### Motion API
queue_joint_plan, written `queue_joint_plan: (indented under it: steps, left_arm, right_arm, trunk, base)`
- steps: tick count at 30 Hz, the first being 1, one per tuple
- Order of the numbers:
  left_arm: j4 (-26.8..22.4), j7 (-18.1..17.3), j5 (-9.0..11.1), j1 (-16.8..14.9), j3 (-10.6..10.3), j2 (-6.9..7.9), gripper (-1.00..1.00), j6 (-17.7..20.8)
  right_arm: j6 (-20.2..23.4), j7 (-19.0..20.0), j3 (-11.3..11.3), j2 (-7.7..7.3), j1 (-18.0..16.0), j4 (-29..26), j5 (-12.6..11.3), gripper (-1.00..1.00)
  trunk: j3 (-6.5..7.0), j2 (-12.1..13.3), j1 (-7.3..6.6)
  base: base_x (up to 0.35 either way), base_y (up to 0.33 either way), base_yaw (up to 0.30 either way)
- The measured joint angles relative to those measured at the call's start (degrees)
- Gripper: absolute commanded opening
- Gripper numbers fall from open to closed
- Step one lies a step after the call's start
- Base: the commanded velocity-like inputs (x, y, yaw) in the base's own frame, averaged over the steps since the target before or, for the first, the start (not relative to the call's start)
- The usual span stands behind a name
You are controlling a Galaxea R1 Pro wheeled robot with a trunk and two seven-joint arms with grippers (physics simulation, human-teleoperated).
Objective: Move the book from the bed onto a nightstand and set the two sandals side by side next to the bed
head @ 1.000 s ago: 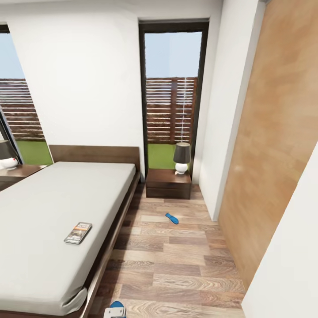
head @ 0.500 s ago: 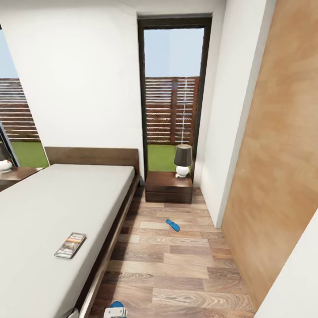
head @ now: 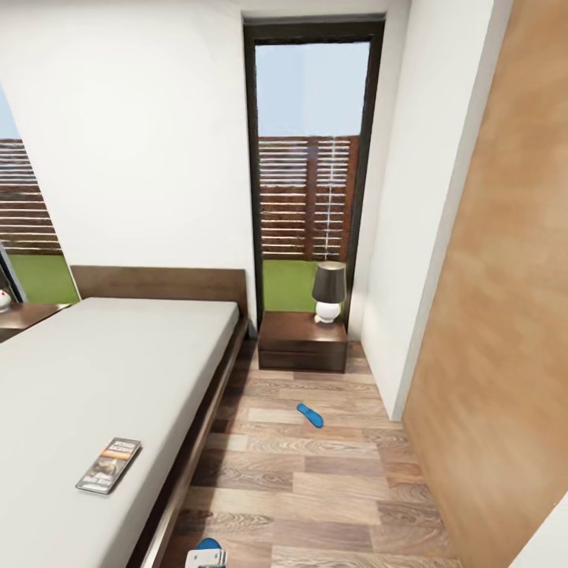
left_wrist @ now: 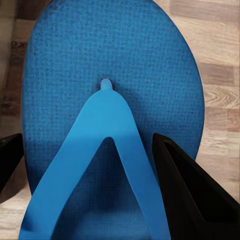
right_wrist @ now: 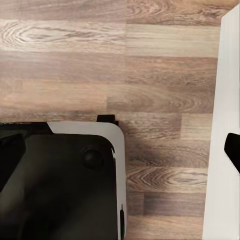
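Camera advanced toward the nightstand (head: 303, 341); book (head: 109, 465) flat on the bed (head: 95, 371), thin, light, take by an edge; one blue sandal (left_wrist: 112, 125), soft and flexible, clamped in left pincer (left_wrist: 95, 165), other sandal (head: 309, 414) on floor; right pincer (right_wrist: 120, 147) spread, empty.

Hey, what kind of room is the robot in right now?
Almost certainly a bedroom: a large bed with a wooden headboard, a dark nightstand carrying a lamp, and a tall window behind it. A book lies on the mattress and a blue sandal on the plank floor.
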Motion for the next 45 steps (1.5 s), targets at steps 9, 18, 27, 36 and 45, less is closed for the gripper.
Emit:
queue_joint_plan:
  steps: [9, 18, 27, 36, 45]
  left_arm:
    - [0.0, 0.0, 0.0, 0.0, 0.0, 0.00, -1.00, 0.0]
    - [0.0, 0.0, 0.0, 0.0, 0.0, 0.00, -1.00, 0.0]
    - [0.0, 0.0, 0.0, 0.0, 0.0, 0.00, -1.00, 0.0]
    - [0.0, 0.0, 0.0, 0.0, 0.0, 0.00, -1.00, 0.0]
    - [0.0, 0.0, 0.0, 0.0, 0.0, 0.00, -1.00, 0.0]
  right_arm:
    - [0.0, 0.0, 0.0, 0.01, 0.0, 0.0, 0.0, 1.00]
    - [0.0, 0.0, 0.0, 0.01, 0.0, 0.0, 0.0, 1.00]
    - [0.0, 0.0, 0.0, 0.00, 0.0, 0.0, 0.0, 1.00]
    - [0.0, 0.0, 0.0, 0.00, 0.0, 0.0, 0.0, 1.00]
    - [0.0, 0.0, 0.0, 0.07, 0.0, 0.0, -0.1, 1.00]
  trunk:
    - [0.00, 0.0, 0.00]
    - [0.00, 0.0, 0.00]
    - [0.00, 0.0, 0.00]
    - [0.00, 0.0, 0.00]
    - [0.00, 0.0, 0.00]
  base:
    - [0.313, -0.007, 0.000]
    - [0.313, -0.076, 0.000]
    - [0.313, -0.093, 0.000]
    - [0.313, -0.094, 0.000]
    - [0.314, -0.048, 0.000]
